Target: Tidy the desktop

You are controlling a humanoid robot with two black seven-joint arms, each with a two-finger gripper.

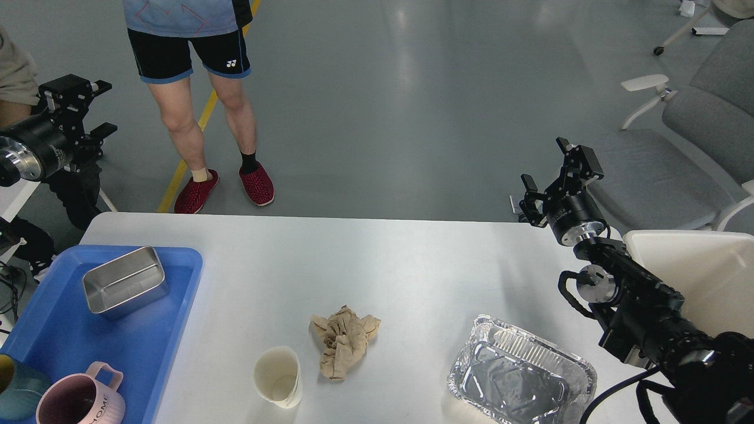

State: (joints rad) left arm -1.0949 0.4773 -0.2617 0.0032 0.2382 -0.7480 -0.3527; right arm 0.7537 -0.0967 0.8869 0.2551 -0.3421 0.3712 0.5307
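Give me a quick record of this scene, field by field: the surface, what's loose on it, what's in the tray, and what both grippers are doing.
surface: white desktop
loose items: paper cup upright, crumpled brown paper beside it, empty foil tray near the right front
blue tray: at the left edge, holding a metal box, pink mug and a teal cup
left gripper: raised off the table's left side, open, holding nothing
right gripper: raised over the far right edge, open, holding nothing
bystander: person standing beyond the table
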